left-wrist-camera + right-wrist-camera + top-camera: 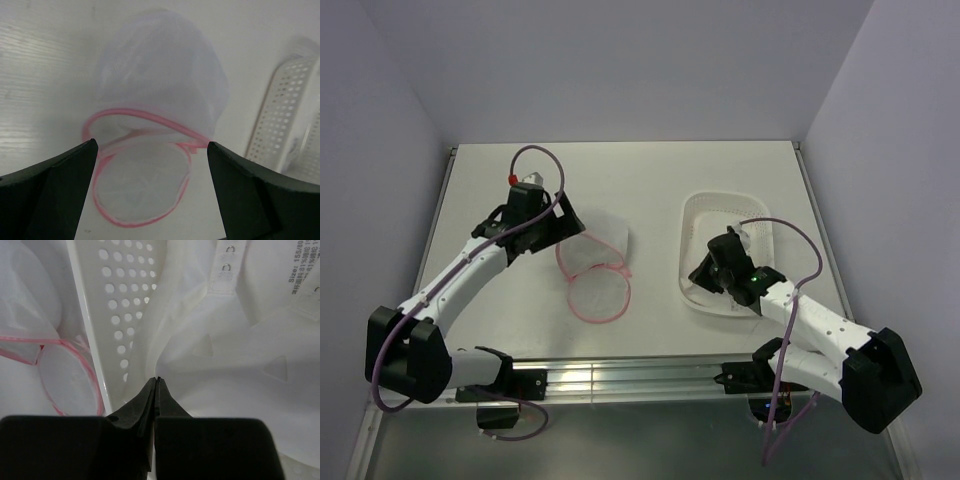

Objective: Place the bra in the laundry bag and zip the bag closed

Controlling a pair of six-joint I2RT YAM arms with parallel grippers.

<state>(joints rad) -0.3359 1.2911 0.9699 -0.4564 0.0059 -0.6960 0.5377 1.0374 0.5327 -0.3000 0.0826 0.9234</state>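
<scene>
One bag (pixel 595 265) is lying beneath the left gripper (pixel 152 145), which is gaping wide and empty. The right gripper (pixel 157 382), fingers pressed together, is pointing at one bra (pixel 225 340) in one basket (pixel 692 240).

the laundry bag (pixel 595 255), translucent white mesh with pink rims, lies on its side at my left, unzipped, its round flap flat. the white bra (pixel 240 355) lies crumpled inside the basket (pixel 117 315).

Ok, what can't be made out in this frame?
- Right wrist: whether the right gripper, jaws together, pinches the bra; its size label runs off the edge.
- Top view: that gripper covers most of the bra in the basket.
- Left wrist: the zipper pull of the laundry bag, lost in blur.
</scene>
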